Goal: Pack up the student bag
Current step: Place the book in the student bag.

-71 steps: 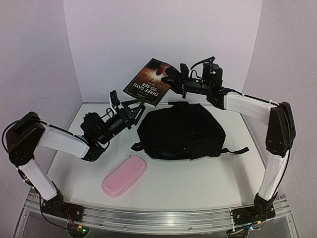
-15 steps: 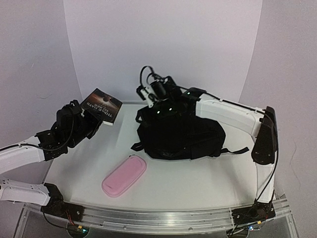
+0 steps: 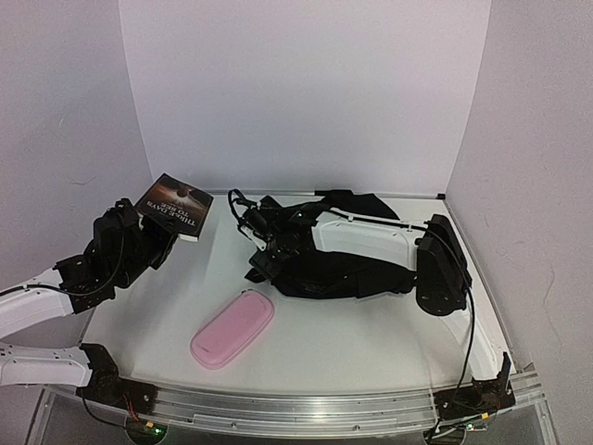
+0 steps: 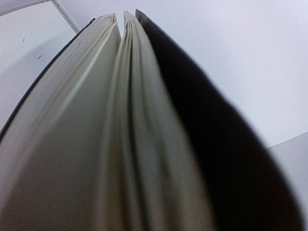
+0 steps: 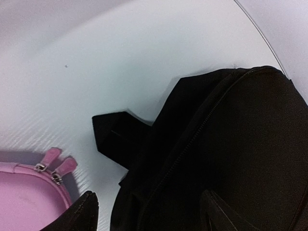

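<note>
The student bag (image 3: 366,269) lies flat at the middle of the table, a big black backpack with its zip (image 5: 192,139) running up the right wrist view. My right gripper (image 3: 262,250) hangs low over the bag's left end, jaws open, one fingertip (image 5: 82,211) over the table and the other over the fabric, nothing between them. At the left a dark-covered book (image 3: 174,206) is held up in the air, with my left gripper (image 3: 153,234) shut on its lower edge. Its pale page edges (image 4: 110,144) fill the left wrist view and hide the fingers.
A pink zip pencil case (image 3: 233,328) lies on the white table (image 3: 371,348) in front of the bag, its zip pulls (image 5: 55,166) close to my right gripper. A bag strap (image 3: 435,281) trails right. White walls close in the back and both sides.
The book has passed from my right gripper at the back to my left gripper, which has carried it left. My right arm has swung down across the bag to its left end.
</note>
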